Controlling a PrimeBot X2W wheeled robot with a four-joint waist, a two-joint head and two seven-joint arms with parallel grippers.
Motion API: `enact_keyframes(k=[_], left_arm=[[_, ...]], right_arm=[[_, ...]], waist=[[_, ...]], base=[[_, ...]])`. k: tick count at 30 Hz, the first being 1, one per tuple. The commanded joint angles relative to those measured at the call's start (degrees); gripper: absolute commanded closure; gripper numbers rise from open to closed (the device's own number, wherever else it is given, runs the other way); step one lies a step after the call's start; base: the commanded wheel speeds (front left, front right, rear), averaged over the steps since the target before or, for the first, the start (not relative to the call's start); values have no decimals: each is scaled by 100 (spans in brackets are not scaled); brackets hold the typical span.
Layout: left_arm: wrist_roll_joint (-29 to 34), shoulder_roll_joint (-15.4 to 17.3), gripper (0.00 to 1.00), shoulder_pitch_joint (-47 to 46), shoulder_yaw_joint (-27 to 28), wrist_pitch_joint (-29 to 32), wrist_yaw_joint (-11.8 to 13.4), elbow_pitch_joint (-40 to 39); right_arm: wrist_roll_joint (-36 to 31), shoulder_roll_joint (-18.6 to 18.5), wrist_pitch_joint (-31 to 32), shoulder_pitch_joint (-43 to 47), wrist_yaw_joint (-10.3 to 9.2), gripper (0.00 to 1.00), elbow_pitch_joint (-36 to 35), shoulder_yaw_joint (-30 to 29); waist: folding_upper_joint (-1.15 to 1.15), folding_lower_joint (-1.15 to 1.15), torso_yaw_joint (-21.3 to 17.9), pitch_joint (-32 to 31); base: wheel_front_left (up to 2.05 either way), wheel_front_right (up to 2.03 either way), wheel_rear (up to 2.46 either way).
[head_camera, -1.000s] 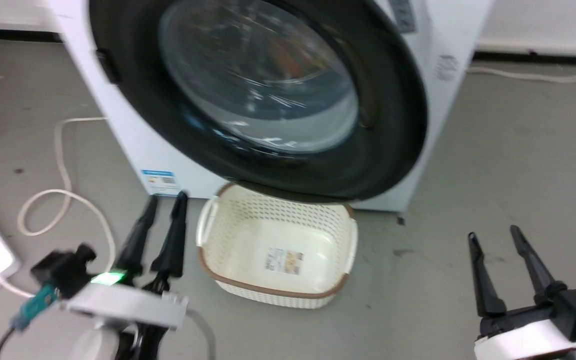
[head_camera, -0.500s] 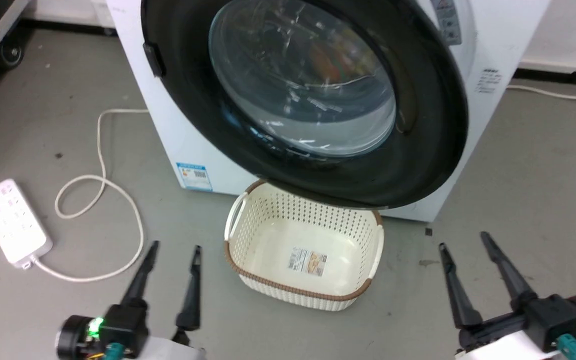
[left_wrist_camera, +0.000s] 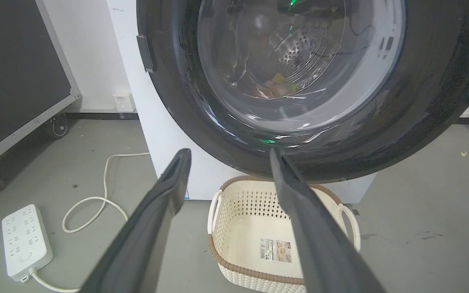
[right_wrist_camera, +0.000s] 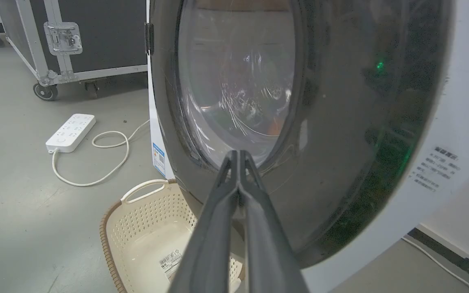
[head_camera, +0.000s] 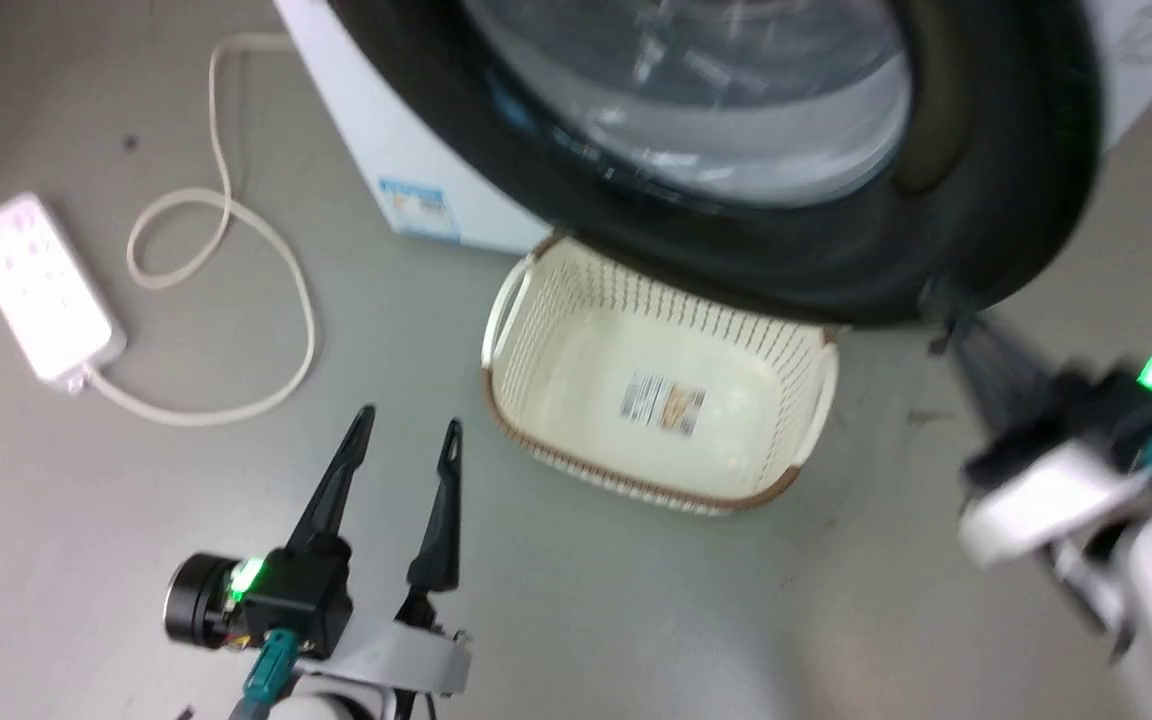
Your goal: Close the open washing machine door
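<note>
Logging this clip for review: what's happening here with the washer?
A two-armed robot is working on the washing machine door. Its right gripper, fingers shut together, points at the door's lower black rim; contact is unclear. The left gripper hangs open above the floor, holding nothing. The door still stands open, out from the front of the machine. A cream basket sits on the floor beneath it.
</note>
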Motion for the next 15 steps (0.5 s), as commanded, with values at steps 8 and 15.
enact_keyframes(k=[8,15], left_arm=[[-64,-94,0,-434,-165,-30,53,-146],[-116,-114,0,-685,-317,-30,128,-233]], right_arm=[[710,-769,527,-1603,-4,100,823,-82],[912,-1029,745,-2612,-4,100,1549,-368]], waist=[[0,-1,416,805],[0,-1,566,1069]], base=[[0,0,0],[0,0,0]])
